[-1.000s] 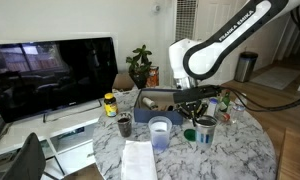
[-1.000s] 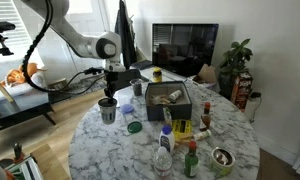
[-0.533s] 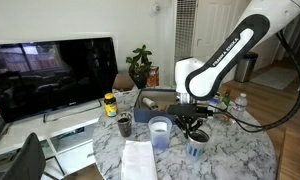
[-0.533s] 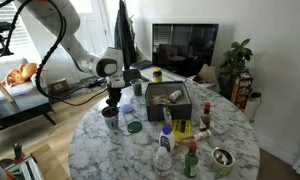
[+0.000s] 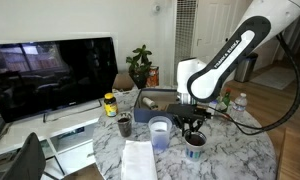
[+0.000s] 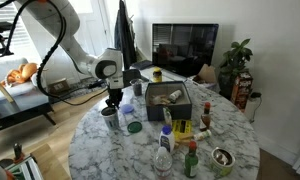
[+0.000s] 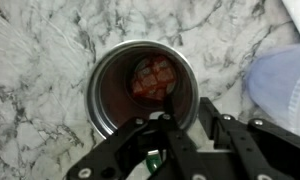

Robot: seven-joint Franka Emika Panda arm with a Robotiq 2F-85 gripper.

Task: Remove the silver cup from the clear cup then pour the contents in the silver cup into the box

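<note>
- The silver cup (image 7: 118, 95) stands upright on the marbled surface (image 7: 40, 60). It is already out of the clear cup (image 7: 282, 80), which stands just beside it.
- The red contents (image 7: 153, 77) lie at the bottom of the silver cup.
- In the wrist view my fingers (image 7: 138, 142) straddle the cup's near wall, one seemingly inside the rim. They stand loose.
- As I judge it, the step in hand is letting go of the cup, now set down. For the pour I next want a firm pinch on the wall and a level lift. Then I carry it over the box (image 6: 176, 110) before tilting, so everything falls inside its walls.
- I should lift well away from the clear cup, since a nudge could topple it.
- Compared with a second ago, the arm has dropped lower toward the surface. Since half a second ago, the fingers have opened.
</note>
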